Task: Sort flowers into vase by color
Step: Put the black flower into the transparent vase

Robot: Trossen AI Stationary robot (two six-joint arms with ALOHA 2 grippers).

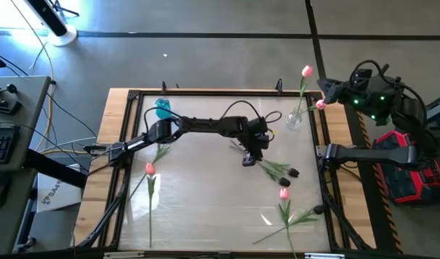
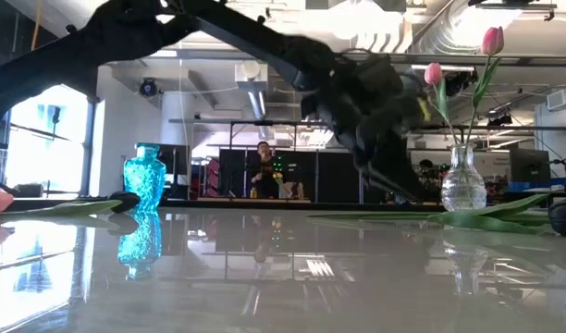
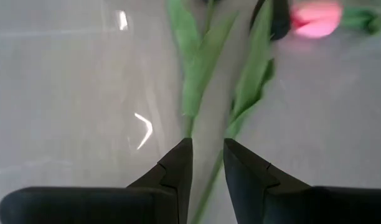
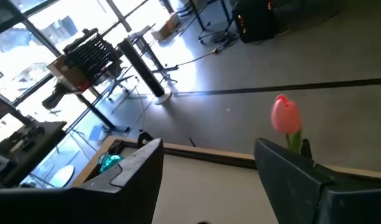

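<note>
Left jaws (image 1: 249, 160) nearly together with a thin green stem (image 3: 206, 193) running through the gap between the fingers (image 3: 178, 171); whether they actually pinch it cannot be told. They sit low over the middle of the surface (image 1: 205, 208), arm reaching in from the left edge. Right jaws (image 1: 325, 92) spread wide, holding nothing, parked off the far right corner, just beside the clear vase (image 1: 295, 119).

Clear vase: two pink tulips (image 1: 306, 71) standing in it, heads up. Blue vase (image 1: 162, 108) at far left of the surface, no flowers seen in it.

Loose on the surface: two dark tulips (image 1: 293, 173) just right of the left jaws, their leaves leading back toward them; pink tulip (image 1: 284, 193) near right; another pink tulip (image 1: 149, 169) near left, stem lying toward the near edge.

Person (image 2: 262, 171) in the room behind
</note>
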